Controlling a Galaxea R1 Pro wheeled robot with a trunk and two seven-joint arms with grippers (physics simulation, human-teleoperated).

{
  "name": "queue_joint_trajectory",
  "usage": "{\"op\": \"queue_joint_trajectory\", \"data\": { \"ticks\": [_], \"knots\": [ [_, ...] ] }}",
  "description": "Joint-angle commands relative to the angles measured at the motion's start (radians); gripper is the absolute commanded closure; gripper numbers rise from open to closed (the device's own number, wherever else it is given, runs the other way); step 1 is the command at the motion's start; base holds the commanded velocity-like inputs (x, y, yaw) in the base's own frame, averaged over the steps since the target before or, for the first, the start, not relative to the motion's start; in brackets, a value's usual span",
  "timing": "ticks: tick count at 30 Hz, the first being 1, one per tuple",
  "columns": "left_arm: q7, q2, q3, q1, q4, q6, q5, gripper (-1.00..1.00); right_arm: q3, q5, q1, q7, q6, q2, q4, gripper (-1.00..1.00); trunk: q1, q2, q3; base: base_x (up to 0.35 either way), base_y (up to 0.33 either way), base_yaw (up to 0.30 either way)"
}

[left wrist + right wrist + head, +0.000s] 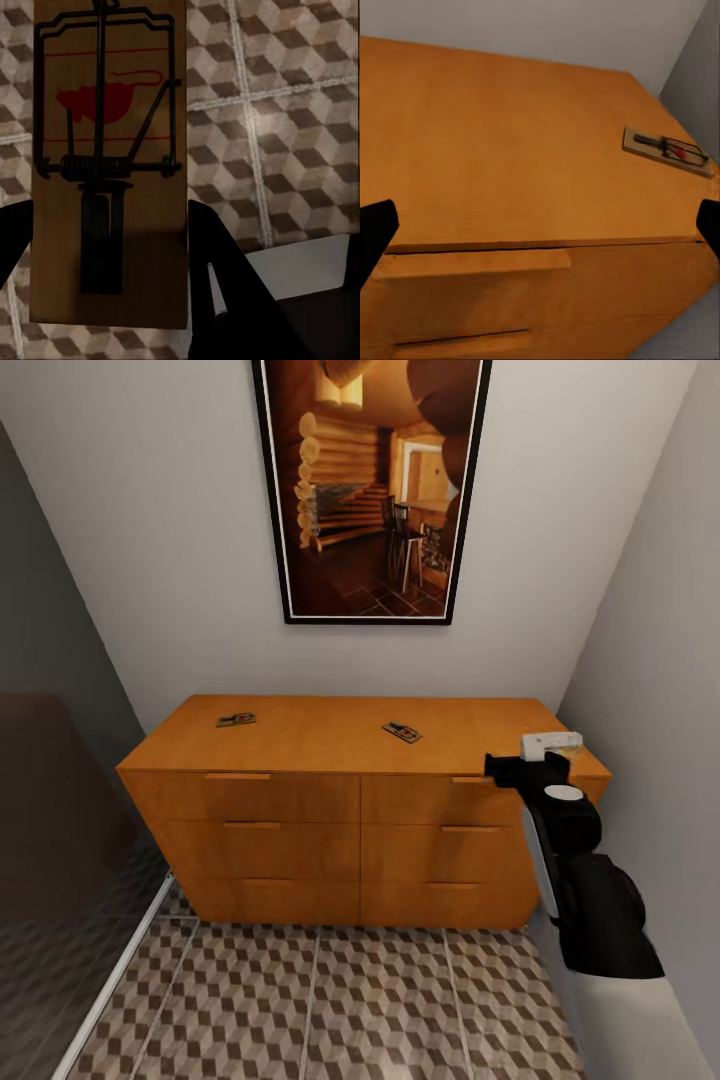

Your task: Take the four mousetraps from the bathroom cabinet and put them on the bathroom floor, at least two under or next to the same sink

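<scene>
Head view: two traps lie on the cabinet [340, 800] top, one at 10 o'clock [236, 719], one mid-top [402, 732]. The right hand [550, 745] hovers at the right corner; the wall alongside risks a bump.

Left wrist: the left hand [112, 225] is clamped on a trap [109, 165] over the floor [285, 112]; slipping would drop it.

Right wrist: fingers [375, 232] apart, trap [666, 150] near the far edge at 2 o'clock.

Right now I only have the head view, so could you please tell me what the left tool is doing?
Observer: The left tool grips a small brown wooden mousetrap with a red mouse print.
Operator: What lies beyond it?
Observer: The cube-patterned brown and beige tiled floor.
Operator: And the right tool?
Observer: The right tool is open, facing the orange-brown wooden cabinet top, with another mousetrap lying ahead near its edge.
</scene>
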Motion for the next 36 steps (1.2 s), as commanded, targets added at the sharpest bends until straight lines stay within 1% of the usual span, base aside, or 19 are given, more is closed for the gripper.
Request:
{"op": "queue_joint_trajectory", "data": {
  "ticks": [1, 5, 7, 8, 9, 10, 12, 13, 14, 16, 18, 20, 21, 23, 25, 27, 29, 32, 36],
  "knots": [
    [0.005, -0.002, -0.008, -0.001, 0.003, -0.003, 0.001, 1.00, 0.002, 0.004, -0.031, -0.001, 0.023, -0.001, 0.006, -1.00, 0.000, 0.000, -0.001, 0.000, 0.000, 0.000],
    [0.004, -0.004, -0.008, -0.001, 0.003, 0.002, 0.001, 1.00, 0.002, 0.006, -0.224, 0.002, 0.074, -0.001, 0.100, -1.00, 0.000, 0.000, -0.001, 0.000, 0.000, 0.000],
    [0.004, -0.005, -0.008, -0.001, 0.003, 0.002, 0.001, 1.00, 0.002, 0.006, -0.380, 0.005, 0.085, 0.000, 0.227, -1.00, 0.000, 0.000, -0.001, 0.000, 0.000, 0.000],
    [0.004, -0.005, -0.008, -0.001, 0.003, 0.003, 0.001, 1.00, 0.002, 0.006, -0.423, 0.005, 0.086, 0.000, 0.266, -1.00, 0.000, 0.000, -0.001, 0.000, 0.000, 0.000],
    [0.004, -0.005, -0.008, -0.001, 0.003, 0.003, 0.001, 1.00, 0.002, 0.006, -0.513, 0.007, 0.088, 0.001, 0.354, -1.00, 0.000, 0.000, -0.001, 0.000, 0.000, 0.000],
    [0.004, -0.005, -0.008, -0.001, 0.003, 0.003, 0.001, 1.00, 0.002, 0.005, -0.559, 0.007, 0.087, 0.001, 0.402, -1.00, 0.000, 0.000, -0.001, 0.000, 0.000, 0.000],
    [0.004, -0.005, -0.008, -0.001, 0.003, 0.003, 0.001, 1.00, 0.002, 0.002, -0.748, 0.019, 0.083, 0.006, 0.618, -1.00, 0.000, 0.000, -0.001, 0.000, 0.000, 0.000],
    [0.004, -0.005, -0.008, -0.001, 0.003, 0.003, 0.001, 1.00, 0.002, 0.001, -0.792, 0.026, 0.081, 0.008, 0.674, -1.00, 0.000, 0.000, -0.001, 0.000, 0.000, 0.000],
    [0.004, -0.005, -0.008, -0.001, 0.003, 0.003, 0.001, 1.00, 0.003, 0.000, -0.870, 0.051, 0.070, 0.014, 0.783, -1.00, 0.000, 0.000, -0.001, 0.000, 0.000, 0.000],
    [0.004, -0.005, -0.008, -0.001, 0.003, 0.003, 0.001, 1.00, 0.005, 0.000, -0.954, 0.112, 0.039, 0.030, 0.922, -1.00, 0.000, 0.000, -0.001, 0.000, 0.000, 0.000],
    [0.004, -0.005, -0.008, -0.001, 0.003, 0.004, 0.001, 1.00, 0.011, 0.003, -0.997, 0.200, 0.000, 0.053, 1.012, -1.00, 0.000, 0.000, -0.001, 0.000, 0.000, 0.000],
    [0.004, -0.005, -0.008, -0.001, 0.003, 0.005, 0.001, 1.00, 0.064, 0.012, -1.028, 0.389, -0.034, 0.076, 1.081, -1.00, 0.000, 0.000, -0.001, 0.000, 0.000, 0.000],
    [0.004, -0.005, -0.008, -0.001, 0.003, 0.005, 0.001, 1.00, 0.081, 0.014, -1.031, 0.432, -0.037, 0.078, 1.088, -1.00, 0.000, 0.000, -0.001, 0.000, 0.000, 0.000],
    [0.004, -0.005, -0.008, -0.001, 0.003, 0.006, 0.001, 1.00, 0.148, 0.017, -1.038, 0.604, -0.046, 0.079, 1.106, -1.00, 0.000, 0.000, -0.001, 0.000, 0.000, 0.000],
    [0.004, -0.004, -0.008, -0.001, 0.003, 0.006, 0.001, 1.00, 0.178, 0.019, -1.041, 0.725, -0.052, 0.072, 1.114, -1.00, 0.000, 0.000, -0.001, 0.000, 0.000, 0.000],
    [0.004, -0.004, -0.008, -0.001, 0.003, 0.006, 0.001, 1.00, 0.190, 0.020, -1.042, 0.796, -0.061, 0.064, 1.119, -1.00, 0.000, 0.000, -0.001, 0.000, 0.000, 0.000],
    [0.004, -0.004, -0.008, -0.001, 0.003, 0.006, 0.001, 1.00, 0.204, 0.021, -1.043, 0.911, -0.092, 0.049, 1.138, -1.00, 0.000, 0.000, -0.001, 0.000, 0.000, 0.000],
    [0.004, -0.004, -0.008, -0.001, 0.003, 0.006, 0.001, 1.00, 0.210, 0.030, -1.043, 0.977, -0.132, 0.035, 1.176, -1.00, 0.000, 0.000, -0.001, 0.000, 0.000, 0.000],
    [0.004, -0.004, -0.008, -0.001, 0.003, 0.006, 0.001, 1.00, 0.215, 0.085, -1.043, 1.016, -0.193, 0.018, 1.242, -1.00, 0.000, 0.000, -0.001, 0.000, 0.000, 0.000]
  ]
}}
